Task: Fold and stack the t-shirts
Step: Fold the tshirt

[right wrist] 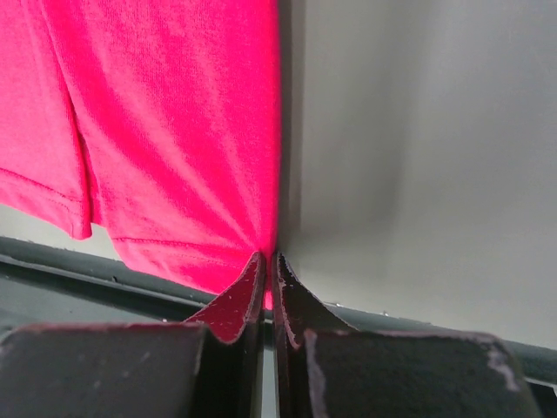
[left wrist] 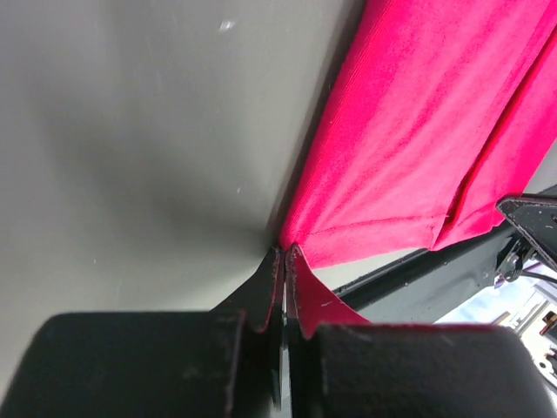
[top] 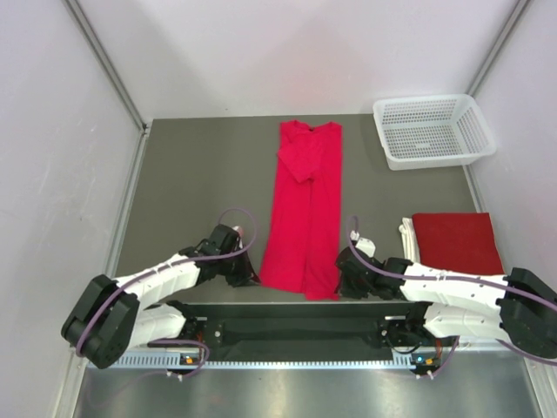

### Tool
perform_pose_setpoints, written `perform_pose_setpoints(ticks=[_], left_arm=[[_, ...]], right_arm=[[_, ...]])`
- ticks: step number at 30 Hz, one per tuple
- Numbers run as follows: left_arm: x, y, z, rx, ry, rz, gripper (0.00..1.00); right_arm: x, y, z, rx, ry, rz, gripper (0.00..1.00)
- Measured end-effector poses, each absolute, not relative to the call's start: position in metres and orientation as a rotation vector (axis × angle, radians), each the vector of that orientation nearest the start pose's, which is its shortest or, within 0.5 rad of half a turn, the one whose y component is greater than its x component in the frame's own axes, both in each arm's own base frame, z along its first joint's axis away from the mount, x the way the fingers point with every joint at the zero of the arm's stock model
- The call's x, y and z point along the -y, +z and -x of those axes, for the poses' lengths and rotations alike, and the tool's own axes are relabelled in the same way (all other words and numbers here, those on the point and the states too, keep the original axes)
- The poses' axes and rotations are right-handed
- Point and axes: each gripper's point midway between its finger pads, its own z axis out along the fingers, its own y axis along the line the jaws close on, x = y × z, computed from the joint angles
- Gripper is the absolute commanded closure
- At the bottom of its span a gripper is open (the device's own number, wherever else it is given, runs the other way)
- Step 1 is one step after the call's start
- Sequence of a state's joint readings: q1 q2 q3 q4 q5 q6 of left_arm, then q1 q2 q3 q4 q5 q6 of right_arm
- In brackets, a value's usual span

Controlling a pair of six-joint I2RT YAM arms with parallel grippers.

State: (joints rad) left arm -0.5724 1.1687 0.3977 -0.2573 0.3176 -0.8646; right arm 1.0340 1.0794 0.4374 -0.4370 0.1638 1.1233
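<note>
**Both grippers clamped on the shirt's near hem**

Both arms are down low, forearms angled in from the near corners, wrists almost on the table (top: 191,174). The left gripper (top: 250,273) (left wrist: 283,254) is pinched tight on the shirt's (top: 306,209) (left wrist: 418,131) (right wrist: 174,131) near-left hem corner. The right gripper (top: 342,277) (right wrist: 268,259) is squeezed just as tight on the near-right corner.

Between them the shirt lies flat in a long narrow strip, running straight away from both grippers, collar at the far end.

From above, the fingertips show at the hem corners. Up close, red cloth vanishes between the pads, and each wrist view cuts off the shirt's far end.

A folded shirt (top: 457,241) sits just right of the right gripper, with a white strip (top: 406,233) at its edge I can't identify. The basket (top: 432,132) is well beyond it.
</note>
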Motion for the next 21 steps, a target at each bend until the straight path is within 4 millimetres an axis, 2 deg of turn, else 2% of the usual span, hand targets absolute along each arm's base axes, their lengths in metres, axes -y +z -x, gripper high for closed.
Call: perform_pose_setpoints(ticks=[21], left_arm=[[0.201, 0.026, -0.135, -2.808, -0.920, 0.320, 1.00]], right_arm=[[-0.196, 0.021, -0.106, -2.737, 0.466, -0.141, 1.00]])
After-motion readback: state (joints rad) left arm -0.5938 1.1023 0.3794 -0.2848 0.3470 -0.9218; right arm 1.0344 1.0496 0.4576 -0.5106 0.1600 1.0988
